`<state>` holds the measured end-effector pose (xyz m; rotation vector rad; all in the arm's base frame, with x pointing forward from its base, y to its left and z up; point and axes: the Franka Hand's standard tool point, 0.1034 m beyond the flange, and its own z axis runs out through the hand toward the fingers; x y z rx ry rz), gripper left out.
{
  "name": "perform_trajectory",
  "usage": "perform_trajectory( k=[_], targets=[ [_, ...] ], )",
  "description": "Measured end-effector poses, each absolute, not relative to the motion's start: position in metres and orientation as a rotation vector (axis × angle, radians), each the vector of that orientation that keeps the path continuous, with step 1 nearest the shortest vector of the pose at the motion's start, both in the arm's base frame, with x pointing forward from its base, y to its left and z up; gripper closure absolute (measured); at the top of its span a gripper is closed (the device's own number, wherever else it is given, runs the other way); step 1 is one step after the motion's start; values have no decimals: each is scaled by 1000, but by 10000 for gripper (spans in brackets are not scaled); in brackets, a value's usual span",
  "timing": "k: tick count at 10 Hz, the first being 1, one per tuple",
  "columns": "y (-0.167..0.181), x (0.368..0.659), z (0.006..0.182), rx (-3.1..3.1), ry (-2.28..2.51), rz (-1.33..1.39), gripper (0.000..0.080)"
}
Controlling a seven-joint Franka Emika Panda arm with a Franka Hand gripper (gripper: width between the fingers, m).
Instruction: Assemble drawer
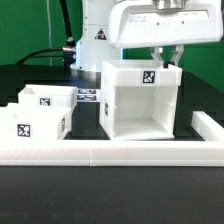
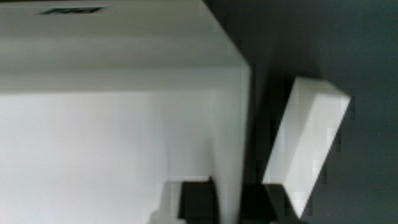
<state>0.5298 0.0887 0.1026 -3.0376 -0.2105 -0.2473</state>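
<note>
The large white casing stands upright on the black table, open side facing forward, with a tag on its top front. My gripper reaches down from above onto the casing's upper right edge. In the wrist view the gripper has its dark fingers on either side of a thin casing wall and is shut on it. Two small white trays with tags sit at the exterior view's left, apart from the casing.
A long low white rail runs along the front, with a side arm at the exterior view's right, close to the casing. The marker board lies behind, between trays and casing. The robot base stands at the back.
</note>
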Motion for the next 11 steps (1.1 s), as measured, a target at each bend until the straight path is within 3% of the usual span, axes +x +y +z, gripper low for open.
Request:
perform_trajectory(
  k=[4,11],
  targets=[
    [93,573,103,-3016,-183,-359,762],
    [94,579,108,-2984,127,-381,761]
  ],
)
